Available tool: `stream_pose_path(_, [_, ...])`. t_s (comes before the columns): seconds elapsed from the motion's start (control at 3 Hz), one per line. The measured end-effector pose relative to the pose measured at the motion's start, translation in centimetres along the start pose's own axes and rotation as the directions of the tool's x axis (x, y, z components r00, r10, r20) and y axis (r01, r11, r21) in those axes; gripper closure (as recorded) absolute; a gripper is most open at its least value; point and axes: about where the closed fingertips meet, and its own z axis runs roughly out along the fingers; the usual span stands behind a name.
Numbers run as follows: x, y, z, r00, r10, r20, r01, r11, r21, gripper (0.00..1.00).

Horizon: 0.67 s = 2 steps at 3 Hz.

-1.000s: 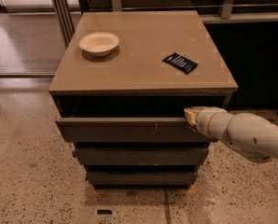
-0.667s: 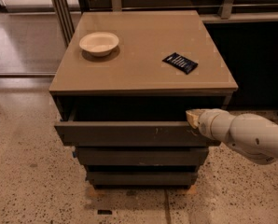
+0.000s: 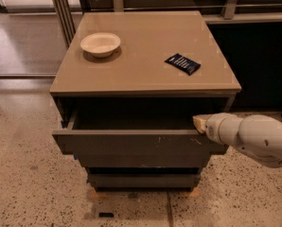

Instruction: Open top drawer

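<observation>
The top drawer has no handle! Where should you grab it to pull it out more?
Probably the top edge of the top drawer, coming from above and in front. Its front is flat with no handle, but it is partly out, so that edge sits free below the cabinet top. The gripper is at the right end of that edge.

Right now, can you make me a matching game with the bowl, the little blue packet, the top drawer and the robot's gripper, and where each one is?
1. white bowl
2. dark blue packet
3. top drawer
4. gripper

A. at the top drawer's right end, by its upper edge
B. partly open
C. left side of the cabinet top
D. right side of the cabinet top

Pairs: 1-C, 2-D, 3-B, 4-A.
</observation>
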Motion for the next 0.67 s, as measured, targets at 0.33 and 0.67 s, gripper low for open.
stream_pose_path(0.33, [0.0,1.2,0.5,1.000,0.005,-0.015,-0.006,0.9966,-0.082,1.00])
stream_pose_path(0.67, [1.3,2.6,0.6,0.999,0.020,-0.045,-0.029,0.9796,-0.199,1.00])
